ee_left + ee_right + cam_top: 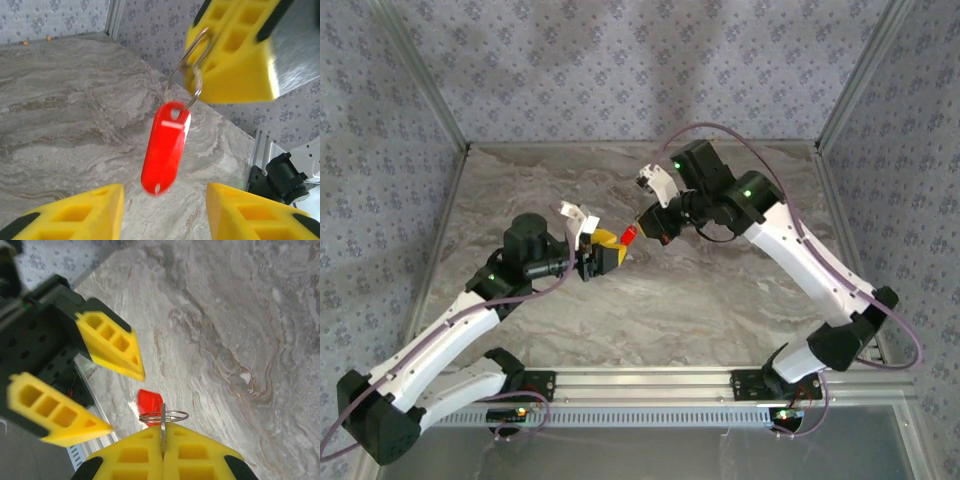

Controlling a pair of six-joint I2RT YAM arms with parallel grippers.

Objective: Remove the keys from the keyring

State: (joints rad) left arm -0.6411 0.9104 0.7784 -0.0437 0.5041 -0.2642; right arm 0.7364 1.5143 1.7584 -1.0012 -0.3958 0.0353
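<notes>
The keyring hangs in mid-air above the table: a red plastic tag [165, 150] on a silvery wire ring [199, 85]. My right gripper [162, 432] is shut on the keyring, pinching a thin metal strip seen edge-on that passes through the ring [165, 416]. Whether that strip is a key I cannot tell. The tag [150, 401] dangles just beyond the ring. My left gripper [165, 200] is open, and the tag's lower end hangs just above the gap between its yellow fingers without touching them. From above, the left gripper [605, 255] and right gripper [645, 225] meet at the tag [628, 236].
The marbled grey table [720, 290] lies below both grippers. Patterned walls close in the back and sides, and an aluminium rail [650, 385] runs along the near edge by the arm bases.
</notes>
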